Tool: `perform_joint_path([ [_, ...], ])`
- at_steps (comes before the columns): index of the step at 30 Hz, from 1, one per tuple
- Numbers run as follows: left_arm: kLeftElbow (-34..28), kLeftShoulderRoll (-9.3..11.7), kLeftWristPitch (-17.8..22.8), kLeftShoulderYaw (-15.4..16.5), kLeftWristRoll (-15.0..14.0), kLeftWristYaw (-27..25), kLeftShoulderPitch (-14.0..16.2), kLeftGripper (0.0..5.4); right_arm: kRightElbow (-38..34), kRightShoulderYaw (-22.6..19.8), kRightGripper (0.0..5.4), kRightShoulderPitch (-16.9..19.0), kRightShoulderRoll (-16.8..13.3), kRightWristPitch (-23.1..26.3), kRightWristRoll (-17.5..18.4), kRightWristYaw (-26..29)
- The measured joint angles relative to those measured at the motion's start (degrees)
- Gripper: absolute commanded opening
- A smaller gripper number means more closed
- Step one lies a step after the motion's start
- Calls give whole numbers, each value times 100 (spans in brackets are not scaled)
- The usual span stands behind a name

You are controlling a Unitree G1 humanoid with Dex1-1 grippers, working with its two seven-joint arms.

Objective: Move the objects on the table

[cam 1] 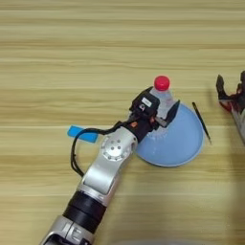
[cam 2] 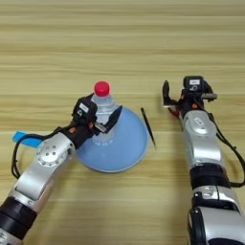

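Note:
A small clear bottle (cam 2: 103, 103) with a red cap stands upright on the back left part of the light-blue plate (cam 2: 122, 148). My left gripper (cam 2: 102, 120) is open around the bottle's lower body, one black finger (cam 2: 115, 117) on its right side and the other on its left. Right of the plate lies the thin black stick (cam 2: 148, 126). My right gripper (cam 2: 185, 98) stands open over the red-handled scissors (cam 2: 174, 111), which it mostly hides. The blue block (cam 1: 82, 134) lies flat behind my left forearm.
The wooden table (cam 1: 72, 57) fills both views. My left arm crosses it from the bottom left, and my right arm comes up along the right side.

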Motion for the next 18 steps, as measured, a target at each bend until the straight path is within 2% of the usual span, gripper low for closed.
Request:
perform_joint_path([
  [11, 0, 0, 0, -4, 136, 1, 0, 534, -1, 2, 540, 0, 0, 0, -3, 0],
  [18, -3, 0, -2, -2, 183, -2, 1, 537, -1, 2, 540, 0, 0, 0, -4, 0],
])
